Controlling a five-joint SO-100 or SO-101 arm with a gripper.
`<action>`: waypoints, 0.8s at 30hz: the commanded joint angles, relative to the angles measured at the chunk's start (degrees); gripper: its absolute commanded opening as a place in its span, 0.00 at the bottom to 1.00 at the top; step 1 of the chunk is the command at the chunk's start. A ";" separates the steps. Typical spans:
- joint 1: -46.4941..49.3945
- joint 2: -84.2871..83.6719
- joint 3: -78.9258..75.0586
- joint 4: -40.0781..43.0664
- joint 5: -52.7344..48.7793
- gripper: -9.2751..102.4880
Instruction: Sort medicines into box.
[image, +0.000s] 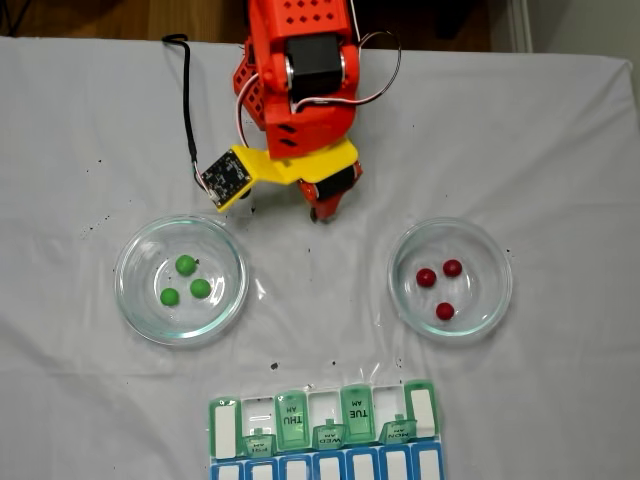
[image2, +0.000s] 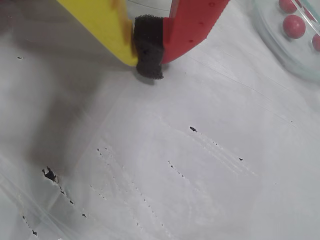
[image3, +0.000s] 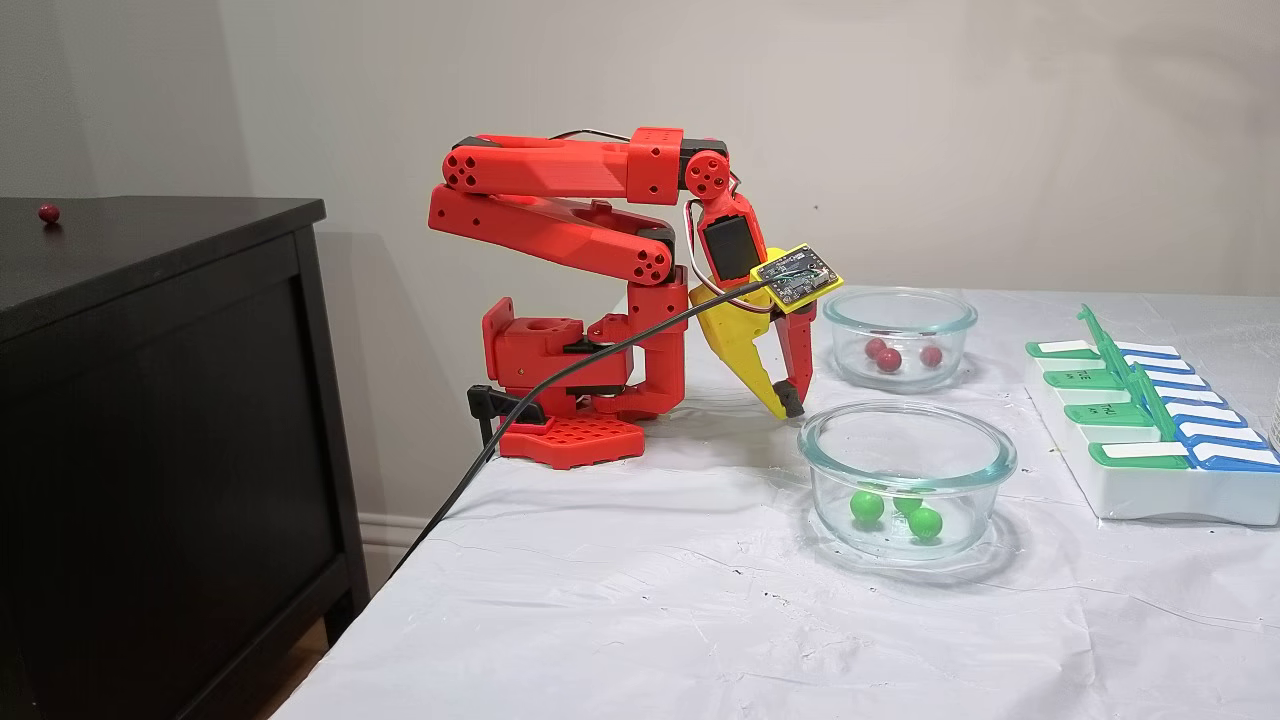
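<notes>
Three bright green glossy balls (image: 185, 280) lie close together in the round clear glass dish (image: 135, 305) at the left of the fixed view from above; in the side-on fixed view that dish (image3: 830, 440) stands nearest the camera. Between the two dishes and further back, the red arm (image3: 560, 200) is folded down on the white-clothed bench (image: 80, 120). Its pincer (image: 322, 212), one yellow finger (image2: 107, 27) and one red finger (image2: 192, 25), is clenched on nothing: in the wrist view the tips meet on a black foam pad (image2: 149, 47) just above the cloth. Right of it, three dark red glossy balls (image: 440, 285) sit in the second round clear glass dish (image: 495, 300). Nearest the bottom edge, the rectangular pill organizer with translucent green lids (image: 325, 425) lies with several lids raised, apart from both dishes.
</notes>
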 joint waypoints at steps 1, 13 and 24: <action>-0.26 1.41 -2.11 0.26 -0.09 0.08; -2.11 1.41 -2.11 0.26 1.49 0.08; -6.50 1.41 -13.54 -0.88 3.96 0.08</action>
